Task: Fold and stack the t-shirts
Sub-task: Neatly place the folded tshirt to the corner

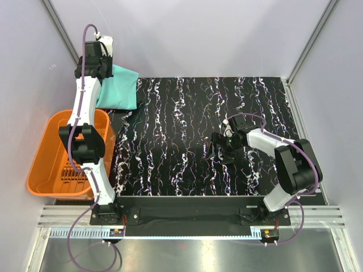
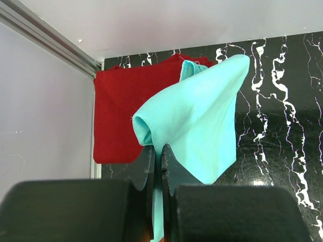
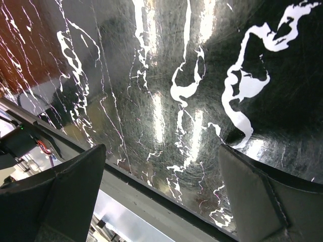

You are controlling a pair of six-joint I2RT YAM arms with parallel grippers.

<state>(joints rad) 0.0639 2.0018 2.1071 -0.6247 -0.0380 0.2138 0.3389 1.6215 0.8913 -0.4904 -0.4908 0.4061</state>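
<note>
A: Where's the light teal-green cloth t-shirt (image 2: 197, 116)?
B: Far left of the black marbled bench (image 1: 170, 113), a fold pinched tight in the left jaws, the rest hanging over the dark red cloth t-shirt (image 2: 118, 116), which lies flat there.
A: The right jaws?
B: Spread wide, holding nothing, low over the bench's right side. An orange slatted plastic basket (image 1: 42, 164) sits on the front left corner.
</note>
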